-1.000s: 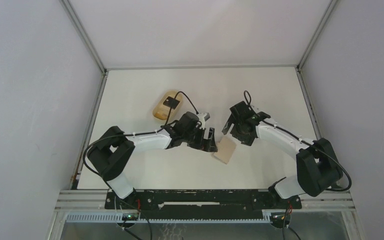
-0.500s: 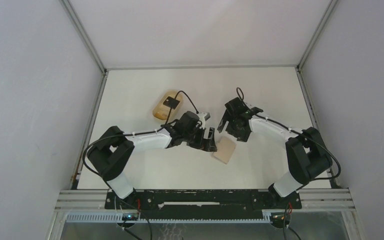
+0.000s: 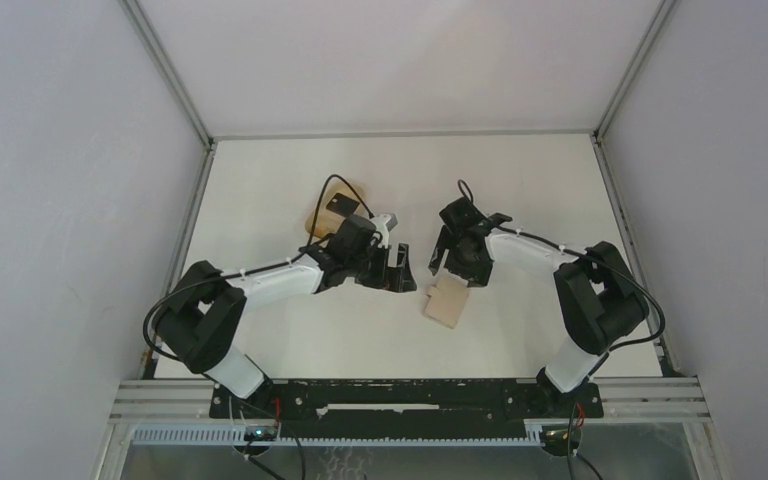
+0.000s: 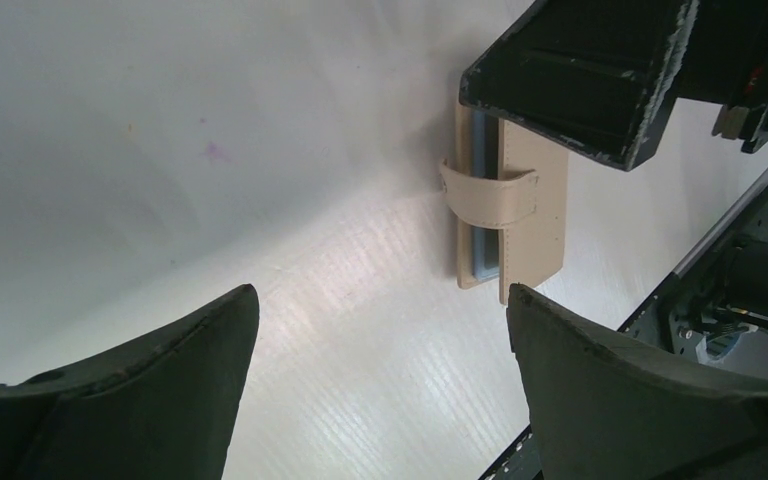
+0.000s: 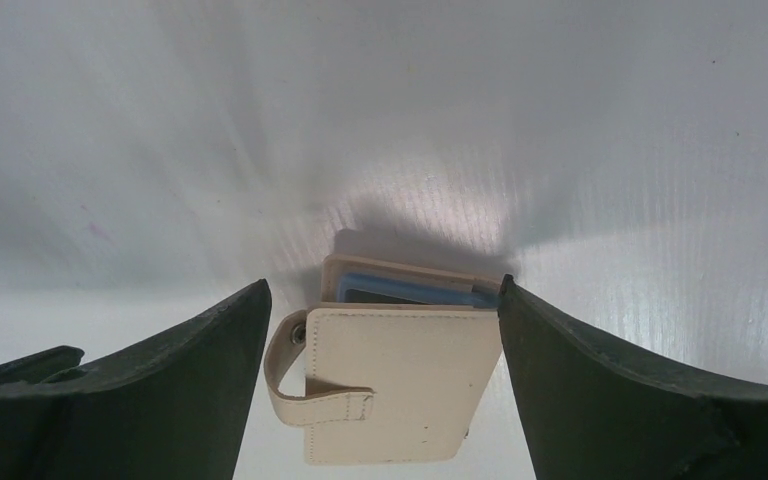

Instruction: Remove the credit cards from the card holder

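The tan card holder point(image 3: 447, 301) lies flat on the white table, its strap looped loose over the side. Light blue credit cards point(image 5: 415, 290) peek out of its far edge, also seen as a blue strip of credit cards point(image 4: 480, 200) beside the strap. My right gripper point(image 3: 450, 268) hovers open just beyond the holder's far end. In the right wrist view the card holder point(image 5: 405, 390) lies between the spread fingers of the right gripper point(image 5: 382, 283). My left gripper point(image 3: 398, 270) stands open to the holder's left with only bare table between the fingers of the left gripper point(image 4: 380, 300). The card holder point(image 4: 520, 220) lies ahead of it.
An oval tan tray point(image 3: 318, 222) with a small black object point(image 3: 337, 203) on it sits behind the left arm. The right gripper's black body point(image 4: 580, 70) shows above the holder in the left wrist view. The table's near rail point(image 3: 410, 392) runs behind the arm bases.
The left gripper has drawn back to the left, away from the holder. The right gripper has shifted left to the holder's far end. The holder has not moved.
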### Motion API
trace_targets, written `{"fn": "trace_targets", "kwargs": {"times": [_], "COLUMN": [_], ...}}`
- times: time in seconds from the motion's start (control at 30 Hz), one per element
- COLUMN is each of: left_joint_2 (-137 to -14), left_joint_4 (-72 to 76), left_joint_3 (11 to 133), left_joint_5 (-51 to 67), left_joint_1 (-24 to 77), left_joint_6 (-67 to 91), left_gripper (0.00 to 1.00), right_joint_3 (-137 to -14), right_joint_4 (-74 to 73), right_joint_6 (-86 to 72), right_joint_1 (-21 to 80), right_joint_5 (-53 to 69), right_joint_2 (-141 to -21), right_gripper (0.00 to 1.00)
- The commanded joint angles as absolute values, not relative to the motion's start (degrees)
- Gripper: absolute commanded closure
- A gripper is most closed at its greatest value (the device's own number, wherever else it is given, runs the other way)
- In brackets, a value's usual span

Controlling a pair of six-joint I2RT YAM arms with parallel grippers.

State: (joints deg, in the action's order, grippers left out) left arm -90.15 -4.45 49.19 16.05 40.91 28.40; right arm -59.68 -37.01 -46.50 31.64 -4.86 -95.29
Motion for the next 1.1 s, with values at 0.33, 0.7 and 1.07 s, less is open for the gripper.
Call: {"fn": "trace_targets", "kwargs": {"times": [0.33,0.7,1.07], "left_joint_2": [-86.85,-85.89,-84.59], "left_joint_4": [-3.89,-4.03,-4.62], "left_joint_3": [45.67,44.73,44.83], "left_joint_5": [15.32,15.28,15.02], "left_joint_1": [39.00,37.05,34.29], "left_joint_6": [26.31,25.95,26.06], "left_gripper": [0.02,0.02,0.02], "right_joint_3": [-61.61,-65.47,-73.51], "right_joint_4": [-38.74,-34.31,-23.43], "right_joint_6": [-43.64,-40.09,-34.80], "right_joint_1": [33.11,31.00,28.15], "right_joint_5": [-5.79,-2.40,7.35], "right_joint_2": [-95.29,-93.93,-94.66], "right_gripper": [0.63,1.00,1.00]}}
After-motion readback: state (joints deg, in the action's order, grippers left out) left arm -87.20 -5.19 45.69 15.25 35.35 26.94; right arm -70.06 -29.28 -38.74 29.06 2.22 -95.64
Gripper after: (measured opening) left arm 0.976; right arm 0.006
